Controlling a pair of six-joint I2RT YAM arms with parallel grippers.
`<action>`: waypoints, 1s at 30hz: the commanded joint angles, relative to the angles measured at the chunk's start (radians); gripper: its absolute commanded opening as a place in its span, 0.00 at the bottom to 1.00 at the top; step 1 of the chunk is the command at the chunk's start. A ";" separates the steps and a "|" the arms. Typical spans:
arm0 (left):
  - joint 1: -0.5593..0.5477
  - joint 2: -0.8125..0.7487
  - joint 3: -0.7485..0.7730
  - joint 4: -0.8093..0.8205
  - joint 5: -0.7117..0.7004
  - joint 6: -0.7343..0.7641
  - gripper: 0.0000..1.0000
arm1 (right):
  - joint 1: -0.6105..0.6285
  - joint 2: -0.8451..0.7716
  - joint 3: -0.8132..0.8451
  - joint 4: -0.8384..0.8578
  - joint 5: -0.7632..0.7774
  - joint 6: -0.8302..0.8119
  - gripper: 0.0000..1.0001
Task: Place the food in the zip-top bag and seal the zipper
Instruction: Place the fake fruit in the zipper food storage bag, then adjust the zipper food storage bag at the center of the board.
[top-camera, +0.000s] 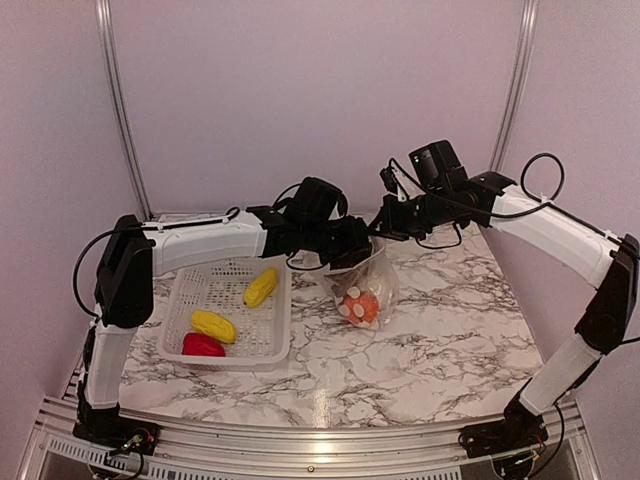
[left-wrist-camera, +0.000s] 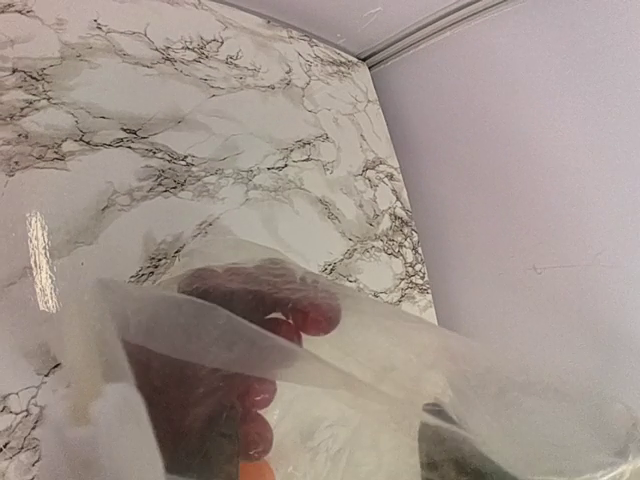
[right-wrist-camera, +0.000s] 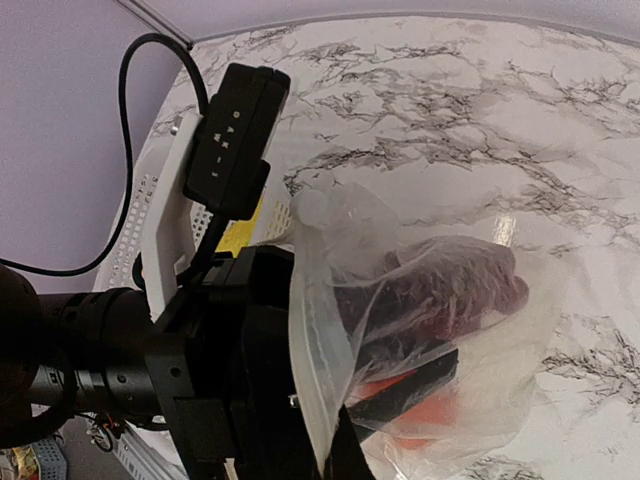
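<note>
Crinkly transparent plastic of the zip-top bag (left-wrist-camera: 400, 380) filled the bottom of the left wrist view. Dark purple toy grapes (left-wrist-camera: 290, 310) and a sliver of orange toy fruit (left-wrist-camera: 255, 470) showed through the film. From above, the bag sat on the marble-patterned worktop (top-camera: 450, 330), just right of the white perforated plastic basket (top-camera: 230, 360).

The left pincer (top-camera: 358, 265) was open at the bag's rim. The pale zipper strip (right-wrist-camera: 305, 330) ran along its black body, and a dark slab, probably one finger, showed inside the film. The right pincer (top-camera: 385, 225) held the bag's rim. It was pressed together.

Two yellow banana-like pieces (top-camera: 261, 286) (top-camera: 214, 325) and a red toy pepper (top-camera: 203, 345) lay in the basket, so loading seemed less than half done.

To do this step well, the mouth had to be held wide and tilted upward so the grapes and orange fruit could not roll out. Since the basket lay on the left arm's side, keeping the rim in the right pincer looked sensible. That grip needed to stay firm, as the slick film would collapse.
</note>
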 joint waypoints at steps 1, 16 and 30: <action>-0.003 -0.109 0.019 -0.016 -0.004 0.068 0.68 | -0.001 -0.032 0.001 0.035 -0.020 0.004 0.00; 0.010 -0.418 -0.209 -0.326 -0.237 0.250 0.70 | -0.004 -0.056 -0.040 0.053 -0.031 0.005 0.00; 0.021 -0.272 -0.222 -0.377 -0.032 0.238 0.62 | 0.042 -0.099 -0.075 -0.005 -0.034 -0.005 0.00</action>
